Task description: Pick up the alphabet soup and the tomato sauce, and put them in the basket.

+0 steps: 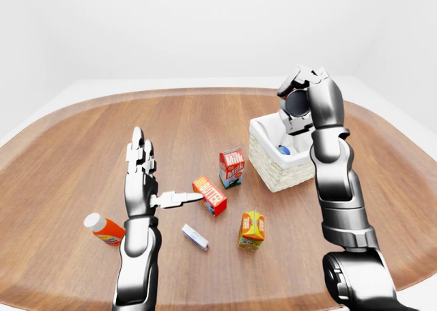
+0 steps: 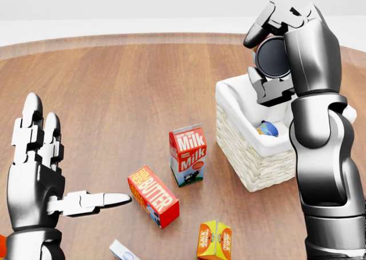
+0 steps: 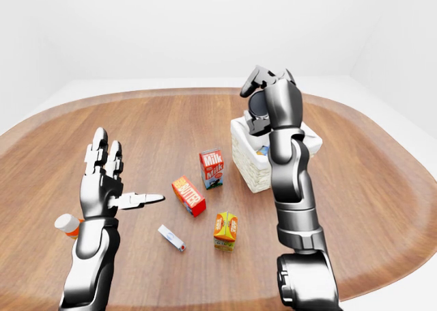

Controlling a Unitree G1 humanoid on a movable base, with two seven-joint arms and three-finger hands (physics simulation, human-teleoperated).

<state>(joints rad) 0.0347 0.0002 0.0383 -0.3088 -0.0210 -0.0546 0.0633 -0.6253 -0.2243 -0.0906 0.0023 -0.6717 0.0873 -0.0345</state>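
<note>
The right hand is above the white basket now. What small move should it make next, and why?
Probably keep the right hand over the white woven basket and lower the held can into it. Its fingers stand spread with a can held between them, and a blue-and-yellow can lies inside the basket. No other can shows on the wooden table.

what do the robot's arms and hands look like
Both arms are glossy dark grey metal with black joints, built from rounded, tube-like segments. The left hand and right hand each have blocky, segmented fingers with smooth rounded tips, lighter silver in the highlights. The right hand holds a can whose round end looks black. No cables, markings or sleeves are visible.
</note>
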